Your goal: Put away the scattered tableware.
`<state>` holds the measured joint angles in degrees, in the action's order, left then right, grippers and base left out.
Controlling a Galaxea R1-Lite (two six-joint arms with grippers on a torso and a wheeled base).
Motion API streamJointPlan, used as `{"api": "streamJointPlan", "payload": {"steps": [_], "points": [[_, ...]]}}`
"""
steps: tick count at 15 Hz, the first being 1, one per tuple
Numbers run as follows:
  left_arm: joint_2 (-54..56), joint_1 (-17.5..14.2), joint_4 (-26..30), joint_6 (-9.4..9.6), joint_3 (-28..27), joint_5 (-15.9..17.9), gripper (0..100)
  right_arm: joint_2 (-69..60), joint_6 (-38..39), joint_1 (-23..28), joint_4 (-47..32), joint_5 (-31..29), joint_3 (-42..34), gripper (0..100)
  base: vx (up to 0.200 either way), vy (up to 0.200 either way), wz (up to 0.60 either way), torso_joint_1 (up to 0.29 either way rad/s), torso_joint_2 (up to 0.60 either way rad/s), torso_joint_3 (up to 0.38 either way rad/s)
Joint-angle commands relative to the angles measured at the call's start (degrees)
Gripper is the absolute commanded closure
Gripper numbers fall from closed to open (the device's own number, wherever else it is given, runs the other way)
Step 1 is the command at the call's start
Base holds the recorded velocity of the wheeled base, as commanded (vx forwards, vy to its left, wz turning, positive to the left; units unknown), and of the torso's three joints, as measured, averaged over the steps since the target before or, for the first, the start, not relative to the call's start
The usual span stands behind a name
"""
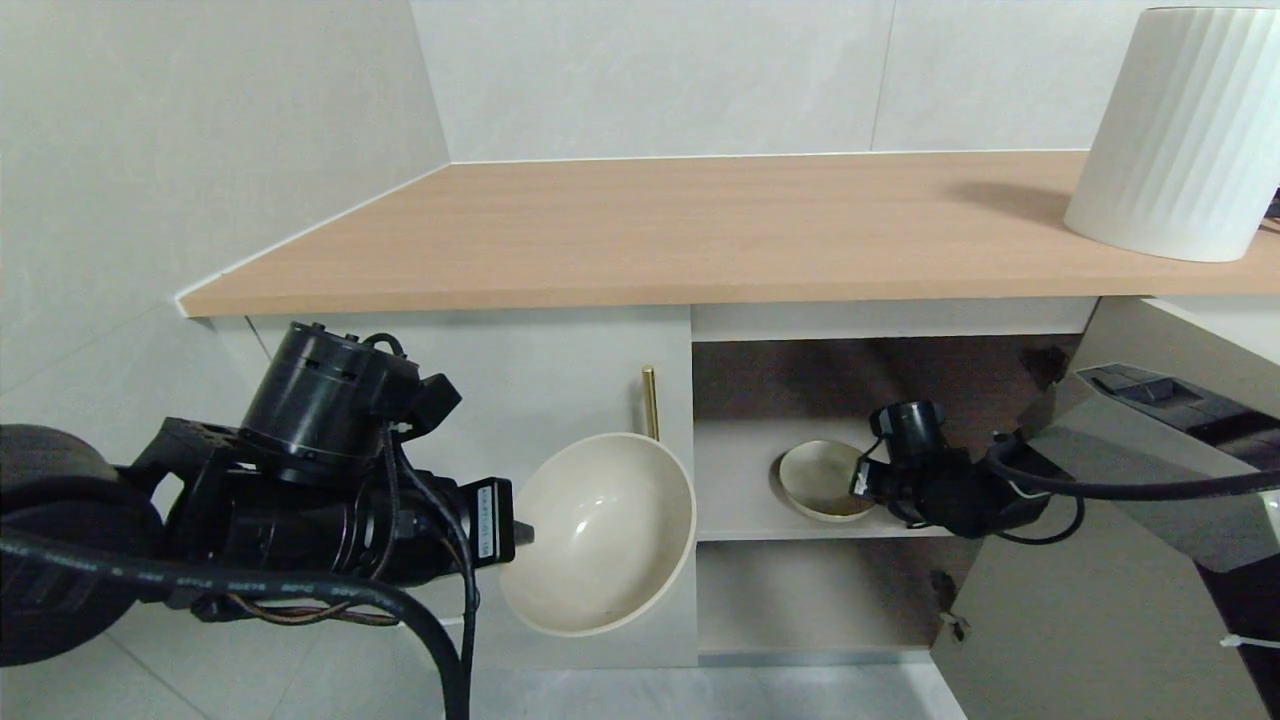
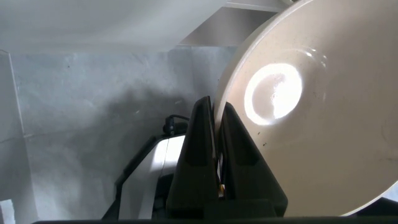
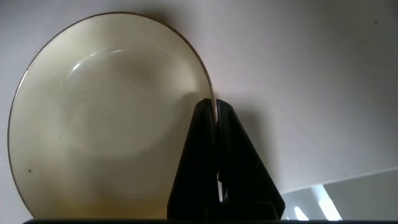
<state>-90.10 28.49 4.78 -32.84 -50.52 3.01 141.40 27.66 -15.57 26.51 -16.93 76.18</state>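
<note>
Left tool clamped on rim of cream bowl, held tilted in front of closed cabinet door. Right tool clamped on rim of shallow plate, inside open cabinet, at the shelf. White ribbed container stands on wooden surface.

White ribbed cylinder on wooden countertop, right end; brass handle below.

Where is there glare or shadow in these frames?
Left wrist view: a white glare spot inside the bowl. Head view: the ribbed white object throws a shadow on the countertop. Right wrist view: the right gripper is a dark silhouette against the plate.
</note>
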Motion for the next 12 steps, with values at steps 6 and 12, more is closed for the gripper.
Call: {"api": "streamJointPlan", "payload": {"steps": [6,12], "points": [[-0.2,0.1,0.0,-0.03,0.0,-0.7,100,2.2,0.8,0.3,-0.1,-2.1,3.5,100,0.000,0.000,0.00,0.000,0.00,0.000],[-0.2,0.1,-0.1,-0.03,0.0,-0.7,100,2.0,1.0,0.3,0.0,-2.2,3.5,0,0.000,0.000,0.00,0.000,0.00,0.000]]}}
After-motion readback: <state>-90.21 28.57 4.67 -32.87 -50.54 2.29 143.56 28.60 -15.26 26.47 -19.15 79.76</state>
